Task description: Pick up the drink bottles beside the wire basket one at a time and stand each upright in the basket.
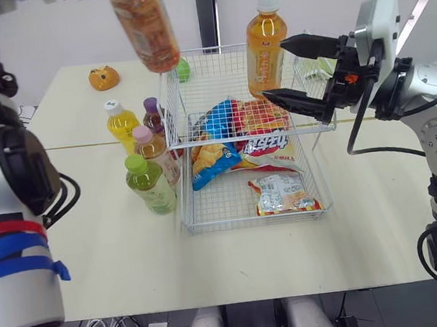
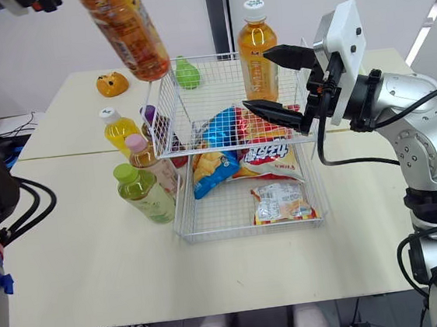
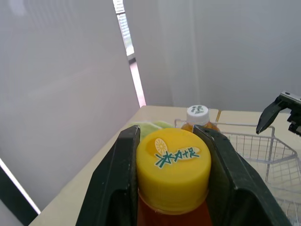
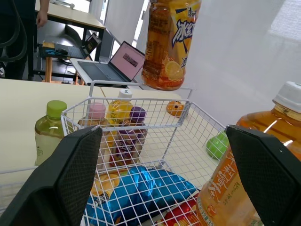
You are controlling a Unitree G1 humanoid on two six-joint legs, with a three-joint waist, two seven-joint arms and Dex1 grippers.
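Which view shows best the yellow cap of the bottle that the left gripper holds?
The left wrist view: the yellow cap sits central between the fingers of the left gripper, its printed top plain. The eye views and the right wrist view show the bottle, its orange body above the basket, reaching the picture's top edge.

Head pair: two eyes side by side look forward and down on the counter, taking in the whole wire basket from above; both share one scene, slightly offset. Left wrist camera: raised high, close behind the left hand, sighting along its fingers over the yellow-capped bottle; it shares the basket's far rim and the white-capped bottle with the head pair. Right wrist camera: low at the basket's rim, looking across it between the right hand's fingers toward the standing bottles beyond.
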